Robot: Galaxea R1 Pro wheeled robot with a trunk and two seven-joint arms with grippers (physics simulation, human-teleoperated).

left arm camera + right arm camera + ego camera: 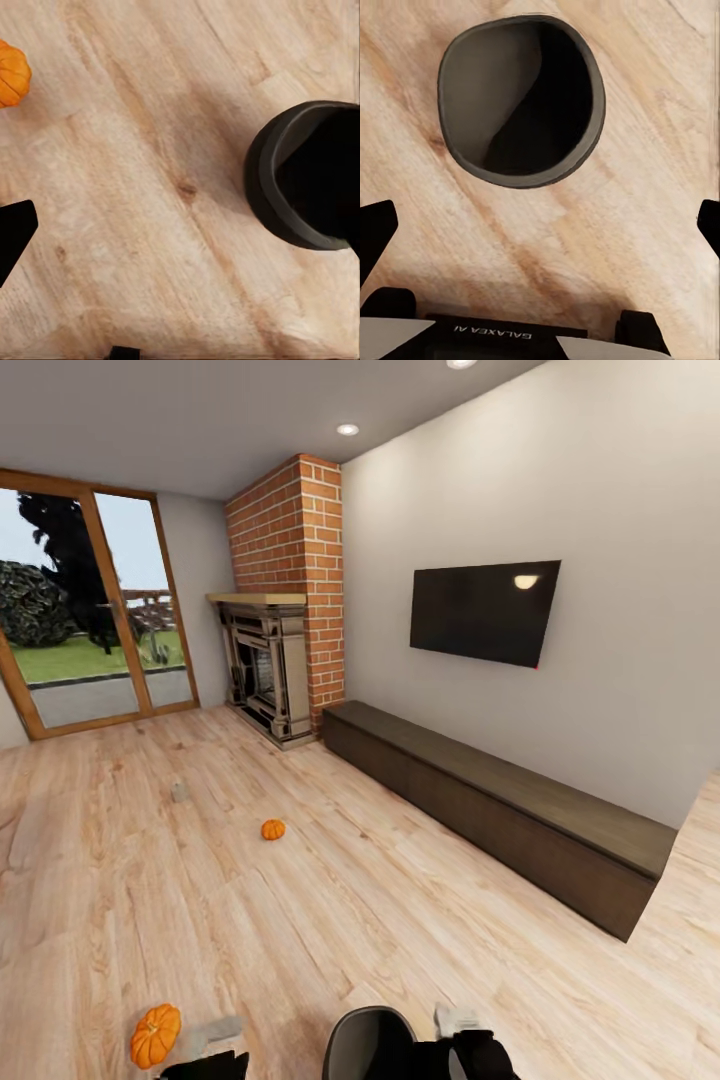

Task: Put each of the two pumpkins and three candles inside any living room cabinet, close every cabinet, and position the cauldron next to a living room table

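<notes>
We have wide open plank floor (pixel 420 920) ahead, edged on the right by the long, low dark wood cabinet (pixel 520 810) under the wall television (pixel 485 610), with the brick fireplace (pixel 275 650) and glazed doors (pixel 90 610) far off. One ribbed orange pumpkin (pixel 155 1035) lies near left, a smaller pumpkin (pixel 273 829) mid-floor, a small pale candle (pixel 179 792) beyond it. The round dark cauldron (pixel 521 101) stands just before us under the right gripper (pixel 540 232), whose jaws are spread wide; we cannot tell how the left gripper (pixel 15 229) stands.

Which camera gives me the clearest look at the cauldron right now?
The right wrist view: the cauldron shows whole from above, its rim and dark hollow plain. The left wrist view cuts it off at the frame edge; the head view catches just part of its rim at the bottom.
</notes>
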